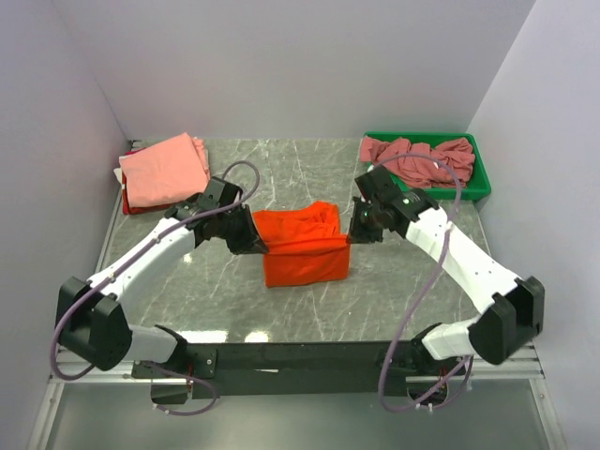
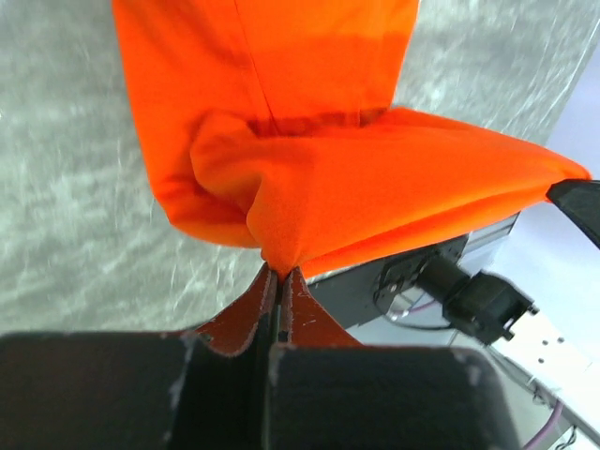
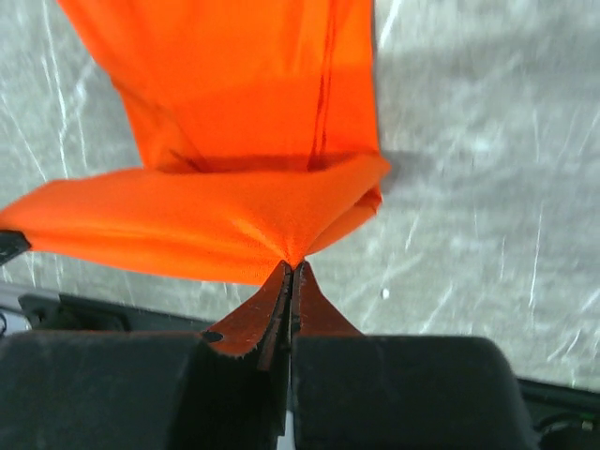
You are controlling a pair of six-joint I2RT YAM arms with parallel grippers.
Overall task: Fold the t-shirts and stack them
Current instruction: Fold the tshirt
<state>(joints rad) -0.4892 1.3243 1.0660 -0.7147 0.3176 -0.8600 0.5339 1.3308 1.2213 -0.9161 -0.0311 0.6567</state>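
The bright orange t-shirt [image 1: 302, 246] hangs partly lifted over the middle of the marble table, stretched between both grippers. My left gripper [image 1: 257, 246] is shut on its left corner; the left wrist view shows the cloth [image 2: 328, 178] pinched at the fingertips [image 2: 280, 272]. My right gripper [image 1: 354, 232] is shut on its right corner; the right wrist view shows the cloth [image 3: 225, 216] pinched at the tips [image 3: 292, 266]. A folded salmon-pink t-shirt [image 1: 161, 169] lies at the back left. Dusty rose-mauve t-shirts [image 1: 418, 159] lie crumpled in the bin.
The green plastic bin [image 1: 480, 181] stands at the back right. Something red [image 1: 131, 205] shows under the pink shirt's near edge. White walls close in the table on three sides. Bare marble [image 1: 309, 309] lies in front of the orange shirt.
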